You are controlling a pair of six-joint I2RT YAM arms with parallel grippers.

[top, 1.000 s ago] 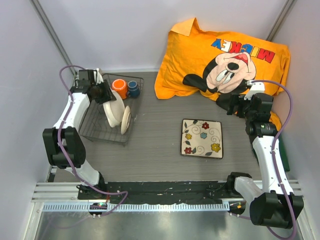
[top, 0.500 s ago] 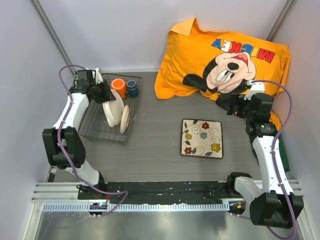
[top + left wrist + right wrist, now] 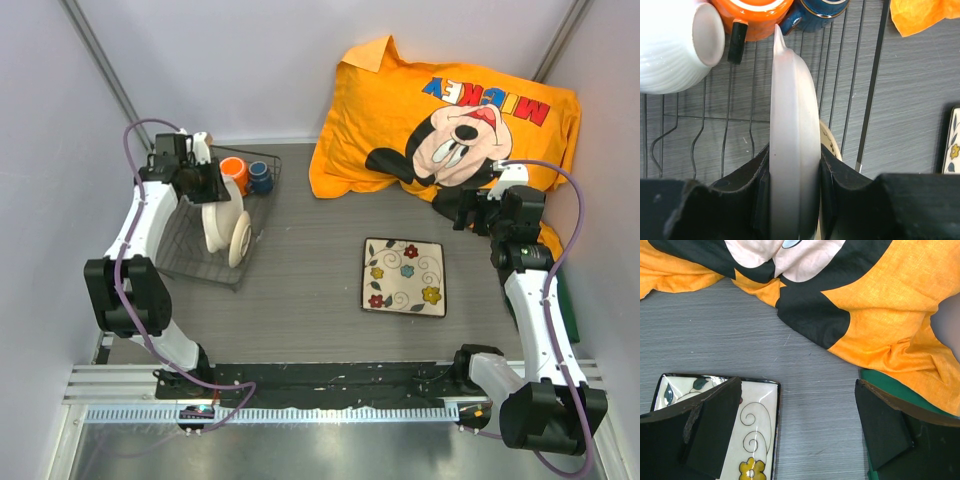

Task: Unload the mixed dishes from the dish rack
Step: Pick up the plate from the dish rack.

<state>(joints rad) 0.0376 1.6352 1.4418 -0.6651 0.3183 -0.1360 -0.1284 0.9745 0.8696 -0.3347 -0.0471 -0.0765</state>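
Note:
The dish rack (image 3: 185,250) stands at the table's left. My left gripper (image 3: 205,186) is shut on the large cream bowl (image 3: 222,225), which stands on edge in the rack. In the left wrist view the bowl (image 3: 792,110) fills the gap between both fingers. The orange mug (image 3: 234,172), the dark-blue cup (image 3: 260,177) and the small white bowl (image 3: 675,45) sit at the rack's far end. The flowered square plate (image 3: 405,276) lies flat on the table. My right gripper (image 3: 462,208) hangs open above the table beyond the plate, nothing between its fingers (image 3: 715,425).
An orange Mickey pillow (image 3: 440,110) covers the back right of the table. A green object (image 3: 880,385) lies at the right edge under the pillow's corner. Grey walls close in on the left, back and right.
The left gripper has drawn the bowl a little to the left, and the rack with its mug and cup has slid left with it. The right arm has not moved.

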